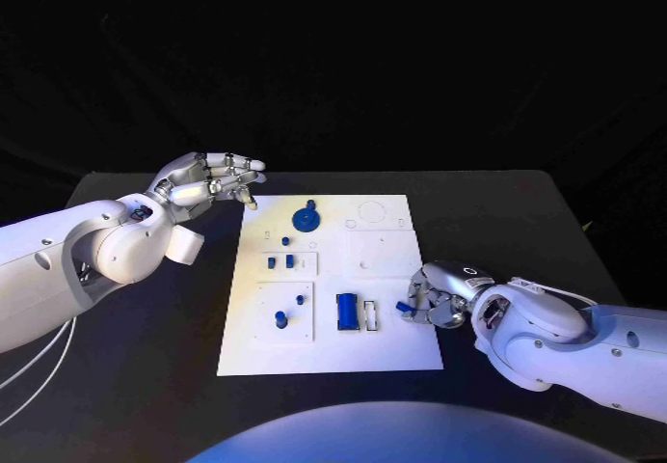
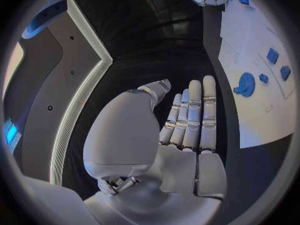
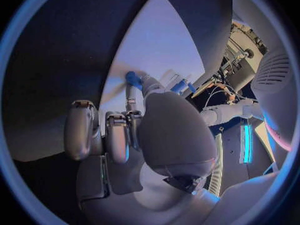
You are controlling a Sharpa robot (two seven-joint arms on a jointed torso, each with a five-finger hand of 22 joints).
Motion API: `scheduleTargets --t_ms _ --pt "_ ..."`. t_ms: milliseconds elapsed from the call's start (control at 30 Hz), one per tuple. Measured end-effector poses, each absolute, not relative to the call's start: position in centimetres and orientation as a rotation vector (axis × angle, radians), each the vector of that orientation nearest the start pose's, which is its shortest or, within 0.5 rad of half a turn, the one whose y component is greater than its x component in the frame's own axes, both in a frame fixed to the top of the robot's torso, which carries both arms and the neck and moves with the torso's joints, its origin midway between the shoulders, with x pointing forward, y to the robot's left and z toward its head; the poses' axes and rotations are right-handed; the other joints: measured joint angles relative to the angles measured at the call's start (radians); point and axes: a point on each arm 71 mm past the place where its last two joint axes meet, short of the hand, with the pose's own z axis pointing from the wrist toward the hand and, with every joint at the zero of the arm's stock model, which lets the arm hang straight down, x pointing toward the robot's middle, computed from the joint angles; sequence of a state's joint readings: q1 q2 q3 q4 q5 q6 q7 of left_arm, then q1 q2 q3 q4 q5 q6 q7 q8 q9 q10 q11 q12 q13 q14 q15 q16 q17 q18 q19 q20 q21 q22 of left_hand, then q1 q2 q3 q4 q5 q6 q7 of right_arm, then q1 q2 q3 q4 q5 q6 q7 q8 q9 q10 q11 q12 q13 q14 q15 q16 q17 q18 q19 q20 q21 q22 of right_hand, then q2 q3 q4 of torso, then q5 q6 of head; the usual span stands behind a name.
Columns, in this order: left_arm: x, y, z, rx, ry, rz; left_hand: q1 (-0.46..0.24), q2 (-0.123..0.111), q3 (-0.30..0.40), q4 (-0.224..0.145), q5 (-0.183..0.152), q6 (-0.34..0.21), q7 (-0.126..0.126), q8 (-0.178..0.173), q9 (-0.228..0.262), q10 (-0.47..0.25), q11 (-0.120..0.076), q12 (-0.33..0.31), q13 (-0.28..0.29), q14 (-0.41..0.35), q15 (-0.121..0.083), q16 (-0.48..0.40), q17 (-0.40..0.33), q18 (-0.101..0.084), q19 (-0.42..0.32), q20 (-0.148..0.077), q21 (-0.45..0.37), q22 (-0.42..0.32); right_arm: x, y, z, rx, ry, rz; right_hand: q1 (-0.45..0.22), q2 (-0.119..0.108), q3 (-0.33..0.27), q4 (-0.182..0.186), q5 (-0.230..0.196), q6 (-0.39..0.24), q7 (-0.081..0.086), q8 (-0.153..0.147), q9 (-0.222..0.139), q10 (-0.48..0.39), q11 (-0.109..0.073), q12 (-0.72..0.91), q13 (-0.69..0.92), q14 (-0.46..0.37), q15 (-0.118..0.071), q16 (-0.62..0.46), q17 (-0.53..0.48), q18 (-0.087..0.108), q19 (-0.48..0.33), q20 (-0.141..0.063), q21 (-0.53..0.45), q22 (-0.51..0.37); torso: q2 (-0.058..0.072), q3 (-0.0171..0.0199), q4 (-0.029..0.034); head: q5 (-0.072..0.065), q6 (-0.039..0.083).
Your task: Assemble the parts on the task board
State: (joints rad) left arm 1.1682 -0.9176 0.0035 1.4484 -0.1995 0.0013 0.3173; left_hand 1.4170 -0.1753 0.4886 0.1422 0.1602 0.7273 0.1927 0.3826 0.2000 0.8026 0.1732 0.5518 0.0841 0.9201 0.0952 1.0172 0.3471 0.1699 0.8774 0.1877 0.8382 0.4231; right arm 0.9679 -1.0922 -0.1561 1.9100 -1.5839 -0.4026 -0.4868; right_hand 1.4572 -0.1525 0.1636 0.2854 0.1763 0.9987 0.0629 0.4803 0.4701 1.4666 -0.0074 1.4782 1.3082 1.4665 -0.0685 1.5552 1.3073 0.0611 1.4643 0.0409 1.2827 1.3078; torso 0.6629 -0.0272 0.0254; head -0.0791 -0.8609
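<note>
Head camera overhead; wrist cameras share task board (image 1: 333, 289).

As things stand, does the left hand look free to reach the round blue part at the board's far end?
Probably yes. The left hand hovers open beside the task board's far left corner, the round blue part lies close by, and nothing stands between them.

A robotics lab by the look of it, black table (image 1: 167, 386) against black backdrop; white task board (image 1: 333, 357) laid out as a test rig; cabling and equipment off to one side
</note>
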Motion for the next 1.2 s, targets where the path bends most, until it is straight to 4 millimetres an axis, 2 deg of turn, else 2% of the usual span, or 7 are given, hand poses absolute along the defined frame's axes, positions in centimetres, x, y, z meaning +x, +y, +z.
scheduleTargets --t_ms 167,400,567,767,933,1200 --pt "49.1 25.1 -18.4 -0.912 1.632 -1.603 0.000 0.000 0.000 0.000 0.000 0.000 0.000 0.000 0.000 0.000 0.000 0.000 0.000 0.000 0.000 0.000 0.000 0.000 0.000 0.000 0.000 0.000 34.0 -22.3 -27.7 0.010 1.959 0.441 0.009 -0.017 0.063 -0.003 0.000 0.005 -0.005 -0.011 -0.001 0.000 0.000 0.000 0.000 0.000 0.000 0.000 0.000 0.000 0.004 -0.004 0.000 0.000 -0.001 0.0000 -0.0002 0.000 0.000" --pt "49.1 25.1 -18.4 -0.912 1.632 -1.603 0.000 0.000 0.000 0.000 0.000 0.000 0.000 0.000 0.000 0.000 0.000 0.000 0.000 0.000 0.000 0.000 0.000 0.000 0.000 0.000 0.000 0.000 33.6 -22.2 -27.7 0.055 1.960 0.459 0.018 -0.025 0.144 -0.006 -0.004 0.005 -0.005 -0.014 0.003 0.000 -0.007 0.000 0.000 0.000 -0.007 0.000 0.001 0.000 0.002 -0.006 0.013 0.000 -0.001 -0.0006 -0.0001 0.000 0.002" --pt "49.1 25.1 -18.4 -0.912 1.632 -1.603 0.000 0.000 0.000 0.000 0.000 0.000 0.000 0.001 0.000 0.000 0.000 0.000 0.000 0.000 0.000 0.000 0.000 0.000 0.000 0.000 0.000 0.000 33.3 -22.2 -27.9 0.157 1.987 0.497 -0.026 -0.024 0.212 -0.012 -0.007 0.003 -0.007 -0.006 0.016 0.000 -0.007 0.000 0.000 0.000 -0.007 0.000 0.001 0.000 0.000 -0.007 0.036 0.000 -0.001 -0.0012 -0.0002 0.000 0.002" --pt "49.1 25.1 -18.4 -0.912 1.632 -1.603 0.000 0.000 0.000 0.000 0.000 0.000 0.000 0.005 -0.001 0.000 0.000 0.000 0.001 0.000 0.000 0.000 0.000 0.000 0.000 0.000 0.000 0.000 33.0 -21.7 -28.1 0.286 2.019 0.559 -0.056 -0.023 0.248 -0.025 -0.006 0.003 -0.007 -0.001 0.017 0.000 -0.007 0.000 0.000 0.000 -0.007 0.000 0.001 0.000 0.000 -0.007 0.036 0.000 -0.001 -0.0006 0.0005 0.000 0.002" --pt "49.1 25.1 -18.4 -0.911 1.632 -1.603 0.000 0.000 0.000 0.000 0.000 0.000 0.000 0.005 -0.001 0.000 0.000 0.000 0.001 0.000 0.000 0.000 0.000 0.000 0.000 0.000 0.000 0.000 32.9 -21.1 -28.2 0.377 2.047 0.611 -0.084 -0.032 0.267 -0.034 -0.006 0.003 -0.007 0.003 0.017 0.000 -0.007 0.000 0.000 0.000 -0.007 0.000 0.001 0.000 0.000 -0.007 0.036 0.000 0.000 0.0000 0.0006 0.003 0.001" --pt "49.1 25.1 -18.4 -0.911 1.632 -1.603 0.000 0.000 0.000 0.000 0.000 0.000 0.000 0.005 -0.001 0.000 0.000 0.000 0.001 0.000 0.000 0.000 0.000 0.000 0.000 0.000 0.000 0.000 32.8 -20.7 -28.3 0.451 2.055 0.646 -0.104 -0.028 0.283 -0.043 -0.006 0.000 -0.005 0.006 0.018 0.000 -0.007 0.000 0.000 0.000 -0.007 0.000 0.001 0.000 0.000 -0.007 0.036 0.000 0.000 0.0000 0.0004 0.005 0.001"
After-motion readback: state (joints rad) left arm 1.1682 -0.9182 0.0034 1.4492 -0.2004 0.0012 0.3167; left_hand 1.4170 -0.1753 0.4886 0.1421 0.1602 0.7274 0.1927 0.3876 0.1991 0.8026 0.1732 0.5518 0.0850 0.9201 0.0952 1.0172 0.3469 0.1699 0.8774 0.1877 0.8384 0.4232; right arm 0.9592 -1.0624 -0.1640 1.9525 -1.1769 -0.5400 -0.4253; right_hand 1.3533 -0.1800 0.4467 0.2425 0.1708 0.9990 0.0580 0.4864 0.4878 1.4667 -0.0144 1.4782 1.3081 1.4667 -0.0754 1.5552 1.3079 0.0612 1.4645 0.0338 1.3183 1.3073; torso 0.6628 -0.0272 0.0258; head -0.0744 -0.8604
